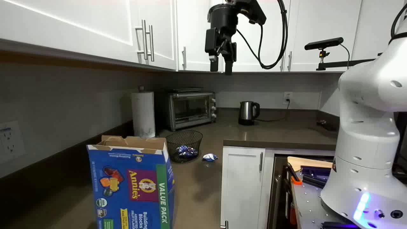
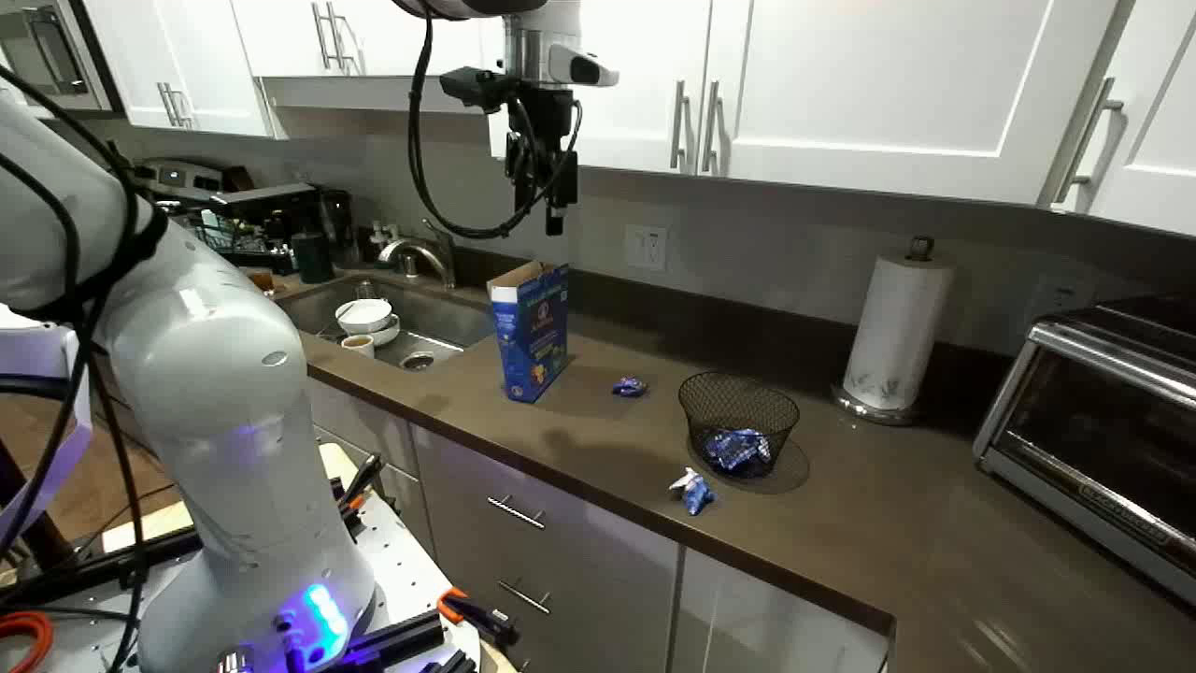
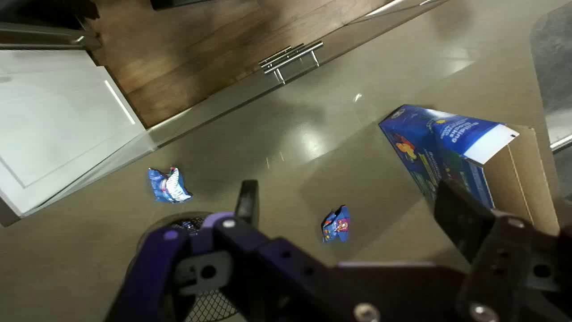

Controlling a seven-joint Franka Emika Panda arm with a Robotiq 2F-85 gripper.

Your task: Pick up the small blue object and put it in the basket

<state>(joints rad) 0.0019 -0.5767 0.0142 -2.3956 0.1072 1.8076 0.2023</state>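
On the brown countertop (image 2: 869, 533), a crinkled dark blue packet (image 2: 629, 386) sits between the big blue cardboard snack box (image 2: 534, 336) and the round black wire-mesh basket (image 2: 715, 407), touching neither. A crinkled blue-and-white packet (image 2: 694, 493) lies just beside the basket, near the countertop's front edge. Crumpled blue packaging (image 2: 738, 449) is inside the basket; piece count unclear. Black 2-finger gripper (image 1: 221, 66) hangs high over the countertop, fingers (image 3: 247, 201) spread, nothing held. Wrist view frames the dark packet between the fingers, so that's my bet for target; the sentence fits either loose packet. Status: 0 of those 2 delivered. Left, by my read: descend, grasp, lift, carry over basket, release. Can't rule out that the target is among the crumpled packaging, in which case it's done.
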